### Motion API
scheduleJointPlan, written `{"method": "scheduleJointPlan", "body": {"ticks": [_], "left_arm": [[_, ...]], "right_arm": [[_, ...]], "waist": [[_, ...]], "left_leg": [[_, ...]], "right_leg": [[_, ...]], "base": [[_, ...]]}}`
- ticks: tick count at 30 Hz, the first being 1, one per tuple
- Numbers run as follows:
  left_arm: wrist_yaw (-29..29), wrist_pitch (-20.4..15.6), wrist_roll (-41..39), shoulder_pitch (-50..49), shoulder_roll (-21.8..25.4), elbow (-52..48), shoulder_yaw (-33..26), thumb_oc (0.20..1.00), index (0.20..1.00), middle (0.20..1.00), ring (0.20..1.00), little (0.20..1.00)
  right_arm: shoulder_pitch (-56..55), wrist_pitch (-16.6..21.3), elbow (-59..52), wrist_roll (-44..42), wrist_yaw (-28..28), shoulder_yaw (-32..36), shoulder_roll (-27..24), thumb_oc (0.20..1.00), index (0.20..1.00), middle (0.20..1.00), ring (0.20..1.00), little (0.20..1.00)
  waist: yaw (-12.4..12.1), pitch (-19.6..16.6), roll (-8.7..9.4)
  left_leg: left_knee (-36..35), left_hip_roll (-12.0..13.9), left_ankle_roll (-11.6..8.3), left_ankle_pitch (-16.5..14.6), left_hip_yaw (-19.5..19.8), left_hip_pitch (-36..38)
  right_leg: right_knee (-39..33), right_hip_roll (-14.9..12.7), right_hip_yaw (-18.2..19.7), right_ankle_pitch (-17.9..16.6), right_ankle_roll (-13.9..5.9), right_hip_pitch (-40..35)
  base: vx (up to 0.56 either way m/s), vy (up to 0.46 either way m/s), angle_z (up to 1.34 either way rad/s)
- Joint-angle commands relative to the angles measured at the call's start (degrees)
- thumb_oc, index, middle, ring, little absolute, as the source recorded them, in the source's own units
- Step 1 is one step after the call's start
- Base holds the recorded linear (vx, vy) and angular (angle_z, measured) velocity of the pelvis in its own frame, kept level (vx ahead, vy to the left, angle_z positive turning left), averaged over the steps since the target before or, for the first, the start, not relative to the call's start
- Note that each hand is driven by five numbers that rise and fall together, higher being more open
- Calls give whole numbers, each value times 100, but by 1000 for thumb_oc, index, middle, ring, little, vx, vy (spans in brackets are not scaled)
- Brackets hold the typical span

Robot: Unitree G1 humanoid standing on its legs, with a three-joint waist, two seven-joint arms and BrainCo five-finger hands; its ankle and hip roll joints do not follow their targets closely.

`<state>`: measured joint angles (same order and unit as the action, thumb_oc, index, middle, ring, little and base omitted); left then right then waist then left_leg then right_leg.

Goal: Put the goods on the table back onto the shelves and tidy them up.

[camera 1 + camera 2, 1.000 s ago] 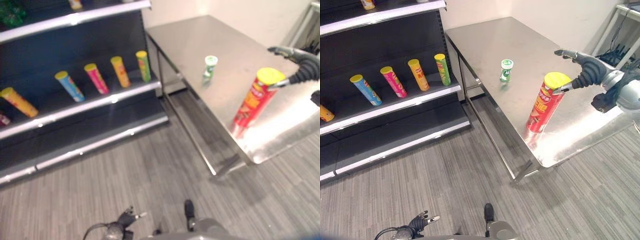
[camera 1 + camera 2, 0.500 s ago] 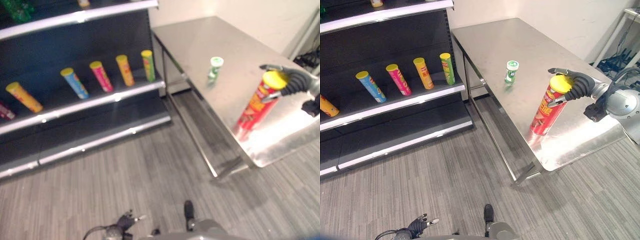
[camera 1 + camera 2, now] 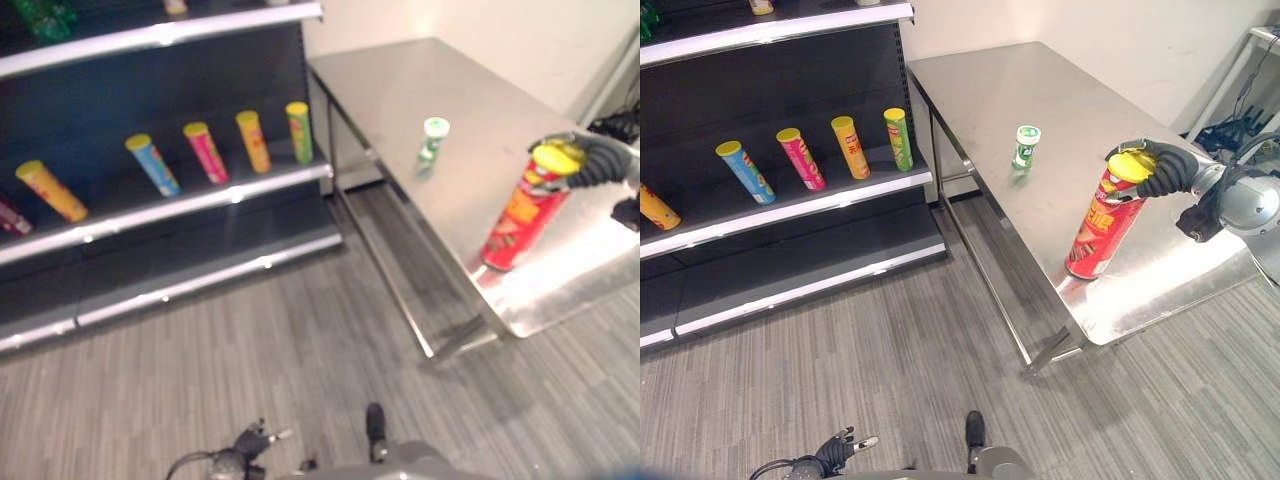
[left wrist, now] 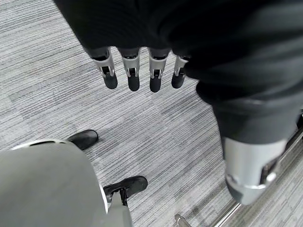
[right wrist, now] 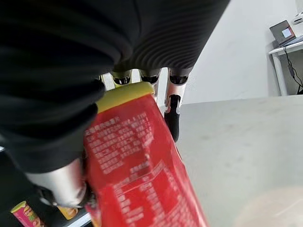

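The shelves [image 3: 790, 205] hold a row of upright tubes [image 3: 800, 158], with room left for more. On the steel table [image 3: 990, 90] a small green bottle [image 3: 1025, 146] waits, well apart from the red can [image 3: 1105, 225] — upright, while the right hand [image 3: 1165, 170] curls round its yellow-lidded top, likely to lift it. The left hand [image 4: 137, 71] hangs over the floor, fingers straight and empty.
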<state>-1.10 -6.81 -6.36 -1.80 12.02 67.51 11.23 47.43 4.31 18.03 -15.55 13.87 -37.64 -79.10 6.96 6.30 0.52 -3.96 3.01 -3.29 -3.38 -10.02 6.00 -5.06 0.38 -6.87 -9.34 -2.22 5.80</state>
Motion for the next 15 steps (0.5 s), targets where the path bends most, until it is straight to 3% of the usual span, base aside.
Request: {"method": "scheduleJointPlan", "body": {"ticks": [1, 7, 8, 10, 15], "left_arm": [[101, -82, -154, 256, 396, 61, -36, 1000, 1000, 1000, 1000, 1000], [273, -89, -95, 292, 315, 150, -230, 1000, 1000, 1000, 1000, 1000], [337, -104, -91, 293, 237, 175, -418, 1000, 1000, 1000, 1000, 1000], [370, -102, -83, 299, 257, 185, -454, 1000, 1000, 1000, 1000, 1000], [463, -109, -118, 316, 281, 177, -619, 1000, 1000, 1000, 1000, 1000]], "right_arm": [[210, 135, 9, 156, -197, 66, 2, 200, 200, 200, 200, 200], [-484, 531, -1092, 160, -706, 1387, 9, 200, 200, 200, 200, 200], [-903, 809, -1876, 238, -1013, 2233, 126, 200, 200, 200, 200, 200], [-1192, 862, -2208, 341, -1089, 2662, 175, 200, 200, 200, 200, 200], [-968, 1099, -3087, 651, -1284, 2852, 444, 200, 200, 200, 200, 200]], "waist": [[-87, 168, 285], [-39, 137, 260], [-4, 105, 236], [-40, 100, 257], [-167, 31, 269]], "left_leg": [[401, 368, -602, -189, -185, -14], [443, 373, -584, -233, -196, 23], [482, 394, -574, -259, -168, 34], [510, 405, -571, -267, -155, 44], [677, 499, -601, -253, -54, 65]], "right_leg": [[625, -330, 297, 1609, -790, -670], [646, -314, 330, 1644, -771, -688], [669, -304, 332, 1686, -754, -701], [678, -296, 333, 1707, -743, -718], [711, -245, 302, 1805, -665, -804]], "base": [[0, 0, 0], [3, -11, 0], [12, -53, -2], [13, -64, 4], [12, -80, 3]]}}
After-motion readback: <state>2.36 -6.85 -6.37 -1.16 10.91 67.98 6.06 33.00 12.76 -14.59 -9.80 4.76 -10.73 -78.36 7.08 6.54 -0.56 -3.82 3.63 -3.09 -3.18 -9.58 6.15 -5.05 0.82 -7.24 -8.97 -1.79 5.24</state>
